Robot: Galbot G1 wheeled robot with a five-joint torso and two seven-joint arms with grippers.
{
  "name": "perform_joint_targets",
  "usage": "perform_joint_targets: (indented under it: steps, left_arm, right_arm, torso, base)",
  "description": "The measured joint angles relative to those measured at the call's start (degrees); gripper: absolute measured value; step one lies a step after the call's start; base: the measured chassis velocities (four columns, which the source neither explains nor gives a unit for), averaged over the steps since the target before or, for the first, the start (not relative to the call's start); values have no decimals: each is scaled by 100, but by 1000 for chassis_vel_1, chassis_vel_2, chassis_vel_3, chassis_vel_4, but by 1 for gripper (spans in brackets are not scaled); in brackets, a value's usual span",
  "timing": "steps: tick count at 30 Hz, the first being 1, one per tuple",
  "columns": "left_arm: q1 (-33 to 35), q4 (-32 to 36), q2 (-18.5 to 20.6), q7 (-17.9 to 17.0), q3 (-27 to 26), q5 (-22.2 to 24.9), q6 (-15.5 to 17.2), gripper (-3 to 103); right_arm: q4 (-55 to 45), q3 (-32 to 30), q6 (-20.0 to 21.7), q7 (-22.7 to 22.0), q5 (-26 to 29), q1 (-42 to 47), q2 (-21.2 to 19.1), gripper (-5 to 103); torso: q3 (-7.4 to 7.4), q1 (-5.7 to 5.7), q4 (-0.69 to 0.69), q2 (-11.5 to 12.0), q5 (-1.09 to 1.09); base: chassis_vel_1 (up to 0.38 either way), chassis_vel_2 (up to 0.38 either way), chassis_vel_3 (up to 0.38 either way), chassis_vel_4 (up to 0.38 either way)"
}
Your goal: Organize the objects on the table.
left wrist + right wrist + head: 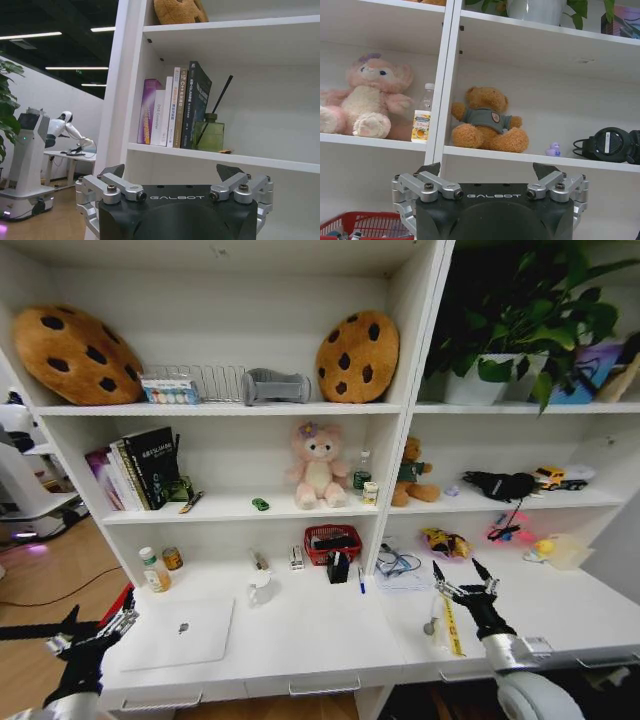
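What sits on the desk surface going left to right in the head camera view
Small bottles → silver laptop → white mug → red basket → blue marker → yellow ruler.

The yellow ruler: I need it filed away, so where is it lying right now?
In the head view the yellow ruler lies flat on the table, on the robot's right, just left of the open right pincer.

Robot lab or office mocked up as a home study: white counter [300, 640] under shelving with books [172, 107] and plush toys; beyond the shelving, ceiling strip lights and another robot [25, 165].
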State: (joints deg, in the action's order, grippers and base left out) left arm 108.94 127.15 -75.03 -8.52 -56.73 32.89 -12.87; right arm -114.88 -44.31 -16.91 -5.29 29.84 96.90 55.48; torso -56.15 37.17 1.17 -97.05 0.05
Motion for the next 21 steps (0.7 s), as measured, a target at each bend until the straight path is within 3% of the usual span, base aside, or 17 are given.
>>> perform_joint_targets:
  steps: [21]
  left_arm:
    - [0, 0, 0, 0, 0, 0, 0, 100]
  right_arm:
    - [1, 0, 0, 0, 0, -1, 0, 100]
  torso:
    - [-1, 1, 1, 0, 1]
  base:
    - [88, 94, -93, -93]
